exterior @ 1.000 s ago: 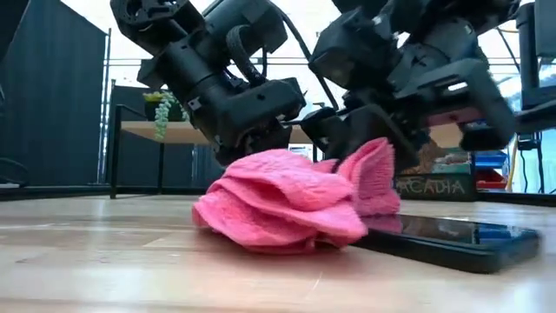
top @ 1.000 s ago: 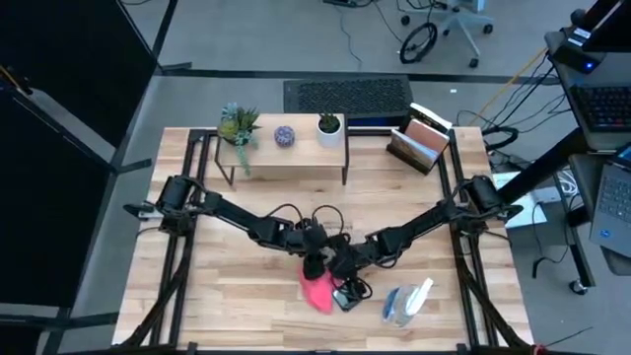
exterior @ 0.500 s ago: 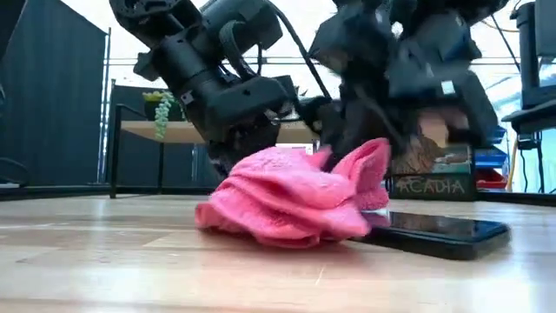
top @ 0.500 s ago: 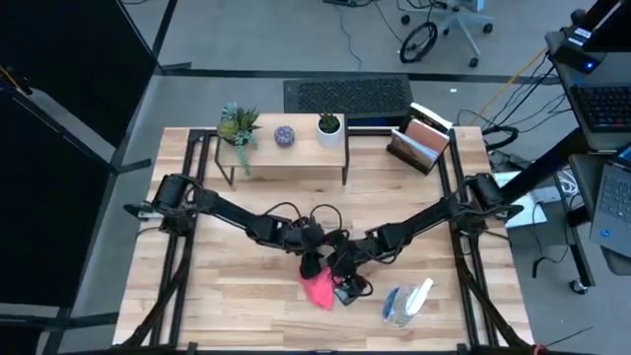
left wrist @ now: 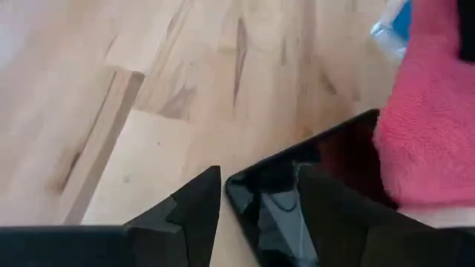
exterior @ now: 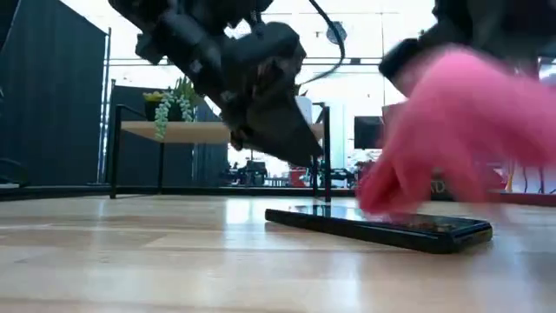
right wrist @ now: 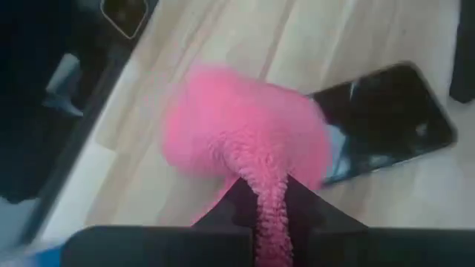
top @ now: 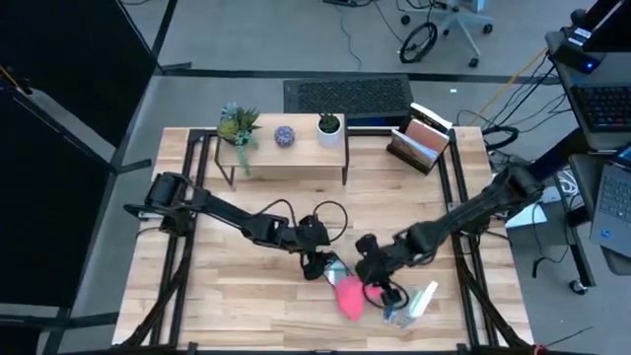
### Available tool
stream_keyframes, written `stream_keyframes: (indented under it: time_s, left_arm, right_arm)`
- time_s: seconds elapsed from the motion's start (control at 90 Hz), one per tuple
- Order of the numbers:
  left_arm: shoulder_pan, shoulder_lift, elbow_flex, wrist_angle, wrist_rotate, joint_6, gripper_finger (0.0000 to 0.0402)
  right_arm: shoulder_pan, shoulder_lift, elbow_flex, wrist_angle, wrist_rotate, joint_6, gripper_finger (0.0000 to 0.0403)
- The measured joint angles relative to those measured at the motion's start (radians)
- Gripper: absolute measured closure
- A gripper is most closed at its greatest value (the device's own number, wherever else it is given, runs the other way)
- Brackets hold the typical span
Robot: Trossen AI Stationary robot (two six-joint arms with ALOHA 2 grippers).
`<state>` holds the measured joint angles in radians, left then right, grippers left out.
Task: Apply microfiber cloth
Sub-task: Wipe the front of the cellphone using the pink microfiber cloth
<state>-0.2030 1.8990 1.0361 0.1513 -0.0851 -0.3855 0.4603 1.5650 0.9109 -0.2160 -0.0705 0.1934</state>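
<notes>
Bright backlight behind the low view; microfiber cloth (exterior: 456,130) smeared by motion blur.

You will find no readable text, label, brand, number or sign in any view; whatever lettering there may be in the room behind the table in the low view is covered and cannot be made out.

The microfiber cloth (top: 349,296) is held up between phone (top: 333,269) and spray bottle (top: 409,302).
</notes>
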Motion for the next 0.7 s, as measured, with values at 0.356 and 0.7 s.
stream_keyframes:
  time_s: [0.356,0.7]
  left_arm:
    - [-0.003,0.060,0.005,-0.095,0.055,-0.131,0.0237]
    - [-0.061,0.059,0.004,-0.102,0.047,-0.350,0.0237]
  right_arm:
    - [-0.047,0.189,-0.034,0.091,0.080,-0.061,0.0399]
    - [-0.184,0.096,-0.043,-0.038,0.144,-0.255,0.0399]
